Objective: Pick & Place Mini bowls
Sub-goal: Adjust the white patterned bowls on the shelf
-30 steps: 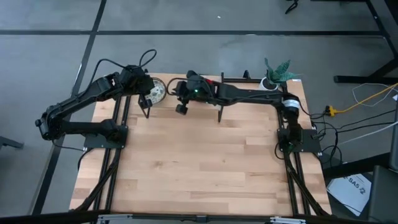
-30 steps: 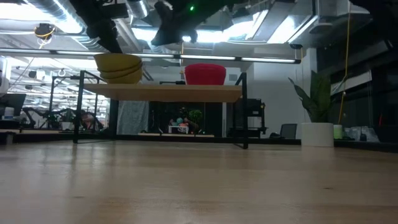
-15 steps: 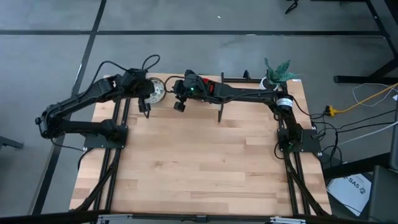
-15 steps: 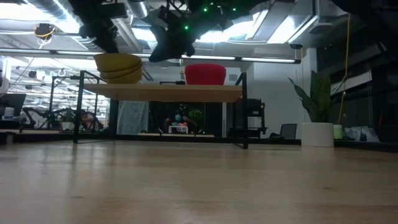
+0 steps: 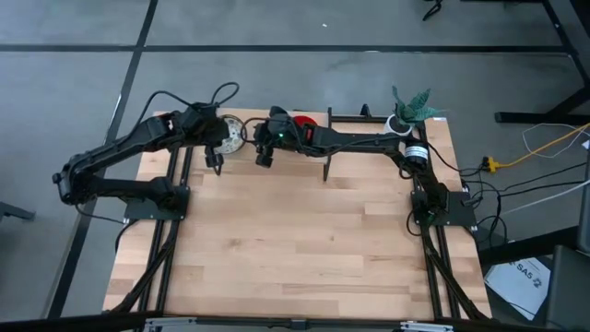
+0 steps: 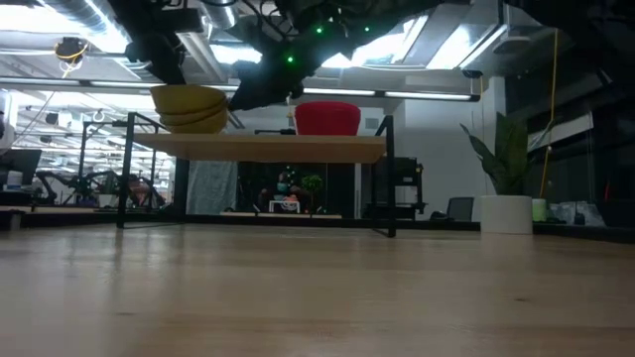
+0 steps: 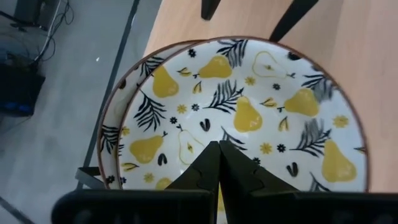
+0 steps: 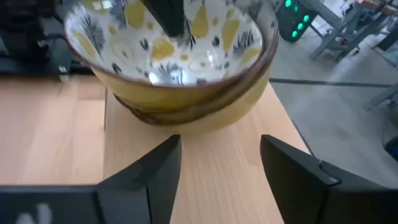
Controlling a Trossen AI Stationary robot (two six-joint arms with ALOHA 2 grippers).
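- With pear-pattern bowls (image 7: 249, 118) stacked on the raised shelf (image 6: 258, 147) at 11 o'clock, that side looks placed.
- My left gripper (image 7: 217, 163) closed, empty, over the stack.
- My right gripper (image 8: 217, 168) open, empty, facing it.
- Red bowl (image 6: 327, 117) at 12 o'clock; remaining work unclear.

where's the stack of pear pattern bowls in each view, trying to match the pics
High view: the patterned bowl stack sits on the raised shelf at the table's far edge, between the two hands.
Low view: on the shelf's left end, yellow outsides showing.
Left wrist view: fills the picture, behind the shut left hand.
Right wrist view: at the top, beyond the open right hand.
Shared landmark: the wooden shelf.
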